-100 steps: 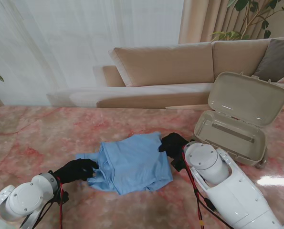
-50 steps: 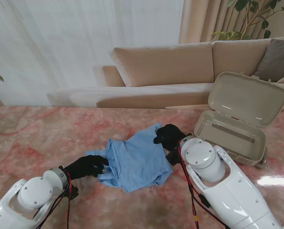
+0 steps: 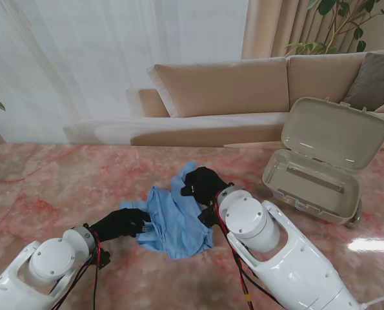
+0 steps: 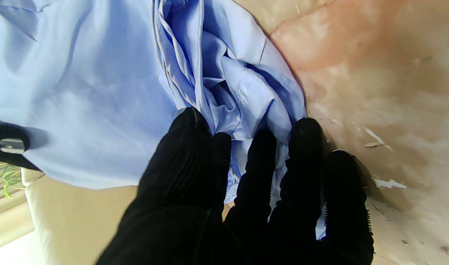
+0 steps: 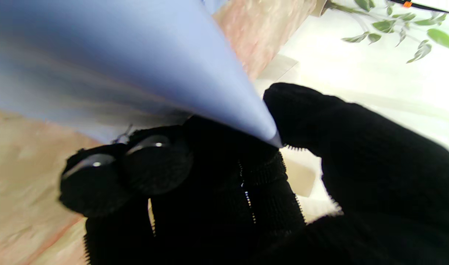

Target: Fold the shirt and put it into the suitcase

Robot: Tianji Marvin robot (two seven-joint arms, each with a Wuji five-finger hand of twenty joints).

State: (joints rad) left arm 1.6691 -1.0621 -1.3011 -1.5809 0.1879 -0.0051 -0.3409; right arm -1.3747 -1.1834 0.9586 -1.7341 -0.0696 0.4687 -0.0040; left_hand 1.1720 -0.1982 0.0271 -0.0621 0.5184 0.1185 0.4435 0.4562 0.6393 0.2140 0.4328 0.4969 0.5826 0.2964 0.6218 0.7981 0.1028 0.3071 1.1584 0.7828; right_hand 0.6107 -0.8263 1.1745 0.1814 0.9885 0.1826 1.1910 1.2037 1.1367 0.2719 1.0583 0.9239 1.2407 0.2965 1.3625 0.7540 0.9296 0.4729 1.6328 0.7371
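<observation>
The light blue shirt (image 3: 173,216) lies bunched on the marble table (image 3: 50,187), its right side lifted and drawn leftward. My right hand (image 3: 203,183) in a black glove pinches a corner of the shirt (image 5: 195,73) between thumb and fingers, holding it up over the cloth. My left hand (image 3: 122,223) rests at the shirt's left edge, its fingers (image 4: 261,165) half open against crumpled folds of the shirt (image 4: 224,84). The open beige suitcase (image 3: 321,168) stands at the right, lid tilted back, with nothing visible inside.
A beige sofa (image 3: 243,97) runs behind the table, with a plant (image 3: 346,26) at the far right. My right forearm (image 3: 275,252) crosses the table between the shirt and the suitcase.
My right hand has carried the shirt's right edge up and to the left, away from the suitcase. The shirt has narrowed and bunched. My left hand shifted slightly right, still resting at the left edge.
</observation>
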